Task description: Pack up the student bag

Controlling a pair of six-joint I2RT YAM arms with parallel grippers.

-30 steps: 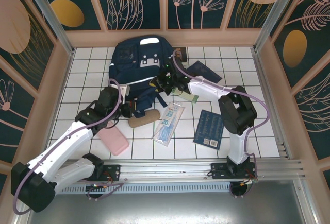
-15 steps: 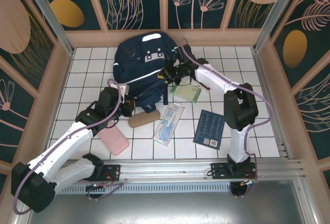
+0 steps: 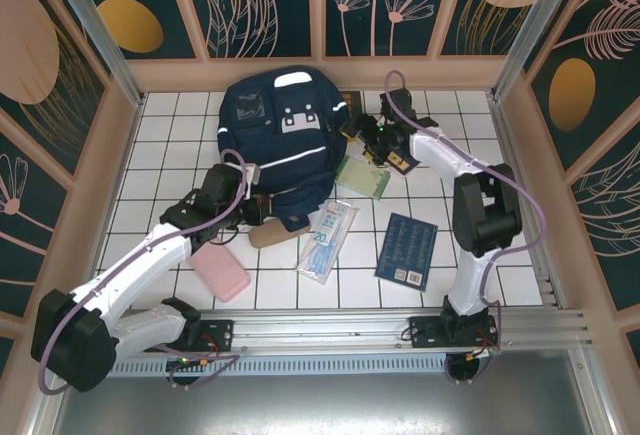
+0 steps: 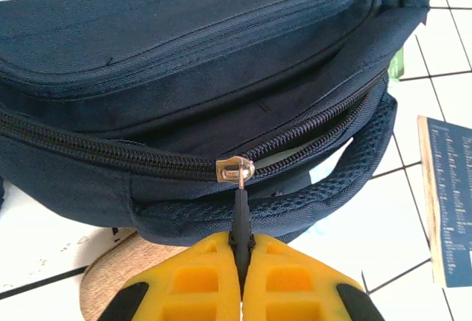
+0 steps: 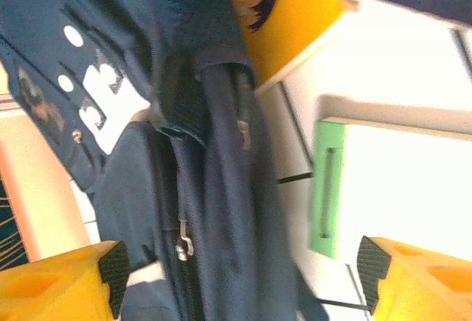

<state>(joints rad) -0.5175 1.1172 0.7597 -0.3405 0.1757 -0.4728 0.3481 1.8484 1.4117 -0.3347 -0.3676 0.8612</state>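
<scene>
The student bag (image 3: 280,135), navy with white stripes, lies at the back middle of the tiled table. My left gripper (image 3: 262,205) is at its near end, shut on the black zip pull (image 4: 241,214) that hangs from the metal slider (image 4: 236,169). To the right of the slider the zip gapes. My right gripper (image 3: 352,127) is at the bag's right side and stands open. In the right wrist view, bag fabric (image 5: 221,188) and a second zip slider (image 5: 182,247) lie between its wide-apart fingertips (image 5: 372,266), untouched.
A green-edged notebook (image 3: 362,177) lies right of the bag, with a dark booklet (image 3: 400,160) under the right arm. Nearer the front are a tan case (image 3: 278,230), a pink case (image 3: 221,275), a blue-and-white packet (image 3: 328,237) and a blue book (image 3: 405,248). Walls enclose the table.
My right gripper has opened, letting go of the bag's right side, and moved back and to the right. The bag has settled flatter. The left gripper still pinches the zip pull.
</scene>
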